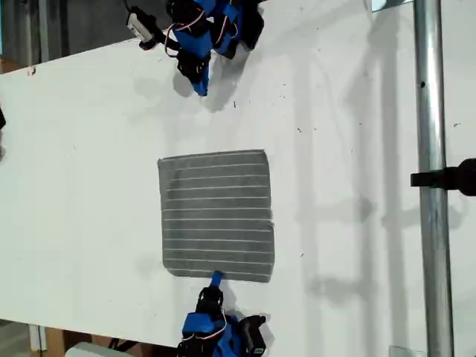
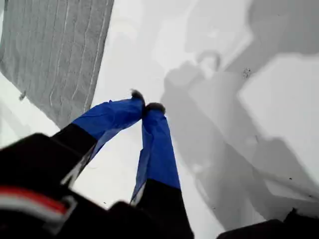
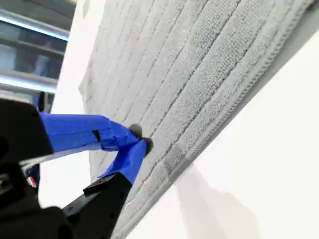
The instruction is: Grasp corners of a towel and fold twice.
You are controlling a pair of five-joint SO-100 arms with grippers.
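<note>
Resting at the bottom edge of the exterior view, my second gripper [image 1: 216,278] has its blue fingertips pressed together over the hem of the grey, white-striped square fabric towel [image 1: 216,216], lying flat mid-way across the white table [image 1: 357,223]. Beyond it, my first gripper [image 1: 201,88] hovers, tips pressed together, empty.

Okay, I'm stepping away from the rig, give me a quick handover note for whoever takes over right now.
My first claw: shut, empty, over bare table away from the towel, at the exterior view's top.
My second claw: tips together over the towel's edge nearest it, at the exterior view's bottom; whether it pinches fabric, I cannot tell.
Towel: spread flat mid-table, stripes up.
Done: nothing visibly folded.
Left: grasp the corners, fold twice.
</note>
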